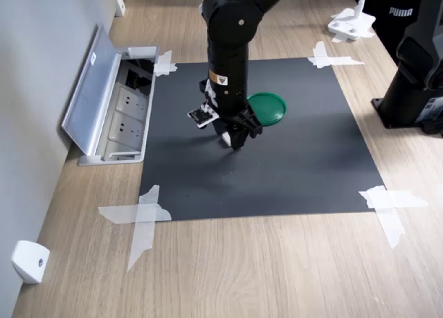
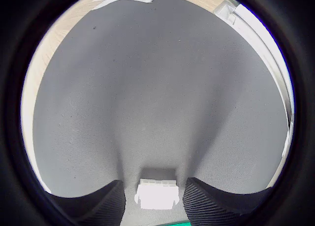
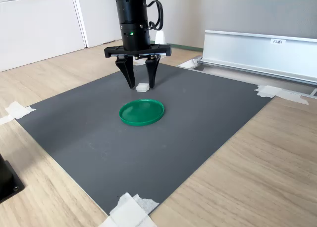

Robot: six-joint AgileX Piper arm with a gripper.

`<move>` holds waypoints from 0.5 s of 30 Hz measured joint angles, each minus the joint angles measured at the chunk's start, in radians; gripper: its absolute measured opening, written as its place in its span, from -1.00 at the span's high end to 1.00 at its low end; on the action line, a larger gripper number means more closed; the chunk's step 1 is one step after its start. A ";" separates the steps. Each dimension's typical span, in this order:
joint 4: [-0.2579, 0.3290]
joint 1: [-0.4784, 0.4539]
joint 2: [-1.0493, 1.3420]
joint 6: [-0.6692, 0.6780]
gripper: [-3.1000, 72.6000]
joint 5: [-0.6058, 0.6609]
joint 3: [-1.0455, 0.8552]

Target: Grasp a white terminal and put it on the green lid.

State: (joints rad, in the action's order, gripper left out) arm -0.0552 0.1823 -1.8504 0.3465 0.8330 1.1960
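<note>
One arm stands over a dark mat point(image 3: 148, 138) that is taped at its corners to a wooden desk point(image 3: 257, 167). In the second exterior view, the gripper point(image 3: 141, 81) points straight down in the upper centre of the frame, and its two fingers point(image 3: 129, 74) are spread apart, released, with their tips low at the mat. The white terminal point(image 3: 142, 87) lies on the mat in the gap between them; I cannot tell if a finger touches it. The wrist view shows the same: the terminal point(image 2: 156, 193) sits low in the picture between the two dark fingers point(image 2: 96, 206), with grey mat visible on each side of it, so nothing is grasped. The green lid point(image 3: 141, 112) lies flat on the mat just below the terminal in the second exterior view, near it but apart. In the first exterior view the gripper point(image 1: 232, 139) is at the centre of the frame and the lid point(image 1: 268, 108) shows to its right, partly hidden behind the arm; the terminal can partly be seen there. At the left of the first exterior view an open metal socket box point(image 1: 114, 107) is set in the desk beside the mat. White tape point(image 1: 142, 214) holds the mat corner at the lower left of this view.
</note>
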 joint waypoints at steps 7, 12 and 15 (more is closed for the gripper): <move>-0.003 0.000 0.000 -0.005 -0.39 -0.004 0.000; -0.004 0.000 -0.019 -0.007 -0.39 -0.002 0.000; -0.004 0.000 -0.020 -0.007 -0.39 -0.005 0.000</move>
State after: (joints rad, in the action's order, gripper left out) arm -0.0596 0.1823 -1.8704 0.3392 0.8278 1.1960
